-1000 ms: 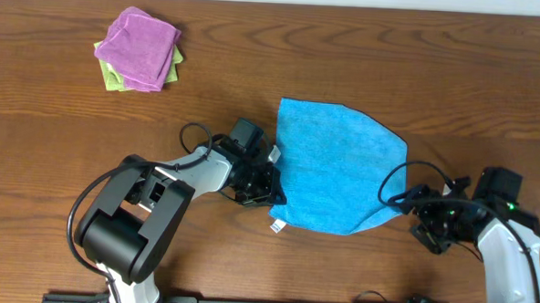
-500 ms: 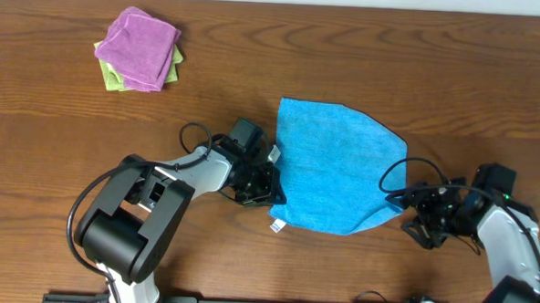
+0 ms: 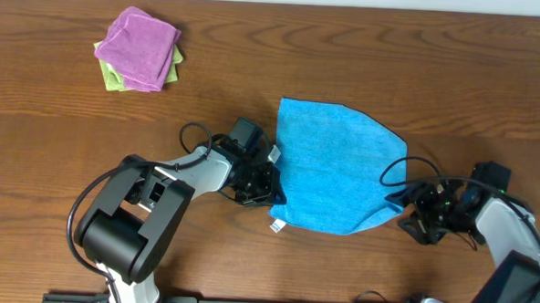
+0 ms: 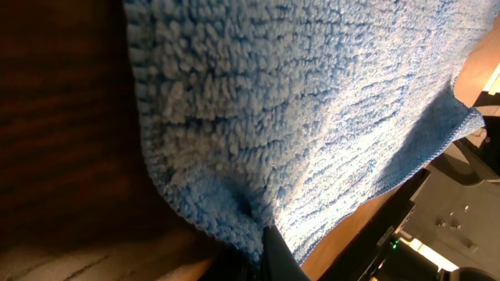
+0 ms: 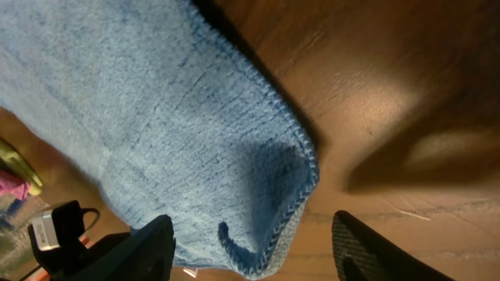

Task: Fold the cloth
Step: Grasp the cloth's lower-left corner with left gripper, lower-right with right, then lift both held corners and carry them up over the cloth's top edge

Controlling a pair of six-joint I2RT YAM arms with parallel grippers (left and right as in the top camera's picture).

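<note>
Sliding toward nine o'clock, the right tool (image 3: pixel 404 210) is straddling the four-o'clock corner of the cloth (image 3: pixel 333 168), jaws spread. The left tool (image 3: pixel 268 192) is pinching its eight-o'clock edge. The cloth is lying flat mid-worktop (image 3: pixel 255 69).

- left arm (image 3: pixel 126 218): bulky, rounded black joint housings, with 1 white link nearer the wrist
- thin black cable (image 3: pixel 183 134) curling in a loop off its wrist
- right arm (image 3: pixel 514 243): white shell link, blocky black wrist
- black cables (image 3: pixel 407 160) arcing in loops beside that wrist
- right gripper (image 5: pixel 251 234): 2 matte black fingers (image 5: pixel 148 250) with rounded tips
</note>
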